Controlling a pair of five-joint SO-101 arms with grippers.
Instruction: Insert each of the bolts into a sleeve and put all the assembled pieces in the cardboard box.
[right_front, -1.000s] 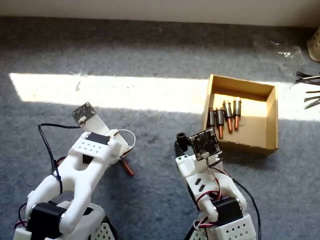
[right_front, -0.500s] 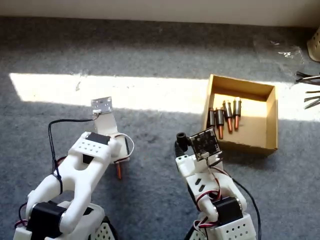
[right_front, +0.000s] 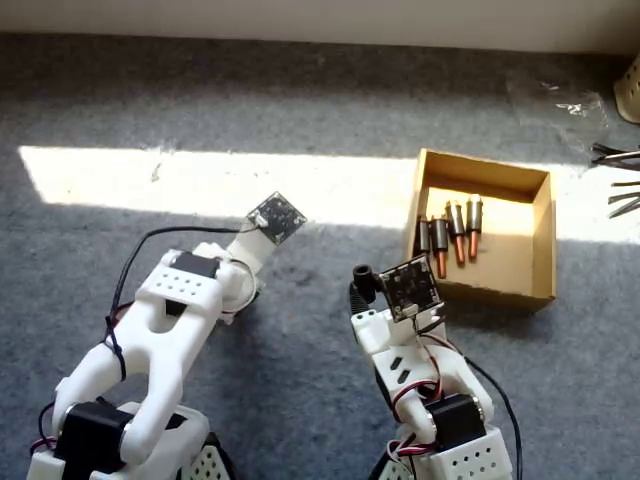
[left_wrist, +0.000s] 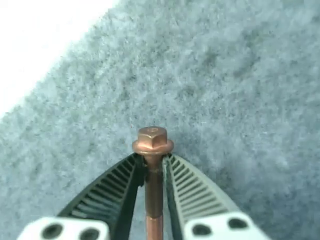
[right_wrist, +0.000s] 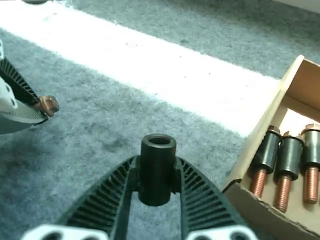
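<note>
Bolt (left_wrist: 153, 165) pinched below its head in my left jaws, sleeve (right_wrist: 158, 167) clamped in my right jaws; head-first, it could butt the bore, and that thin grip may slip.

High camera is looking down over cardboard box (right_front: 510, 262) and carpet (right_front: 320, 100); right wrist camera is facing that box from low and near; left wrist camera is hugging carpet.

The left gripper (left_wrist: 153, 162) clamped the shank of a copper-coloured, hex-headed flanged metal bolt (left_wrist: 153, 146) between black ribbed fingers (left_wrist: 122, 192), the head jutting past their tips. Grey fuzzy carpet (left_wrist: 240, 75) lay beneath, apparently not touching the bolt, with a sunlit band (left_wrist: 40, 35) beyond.
</note>
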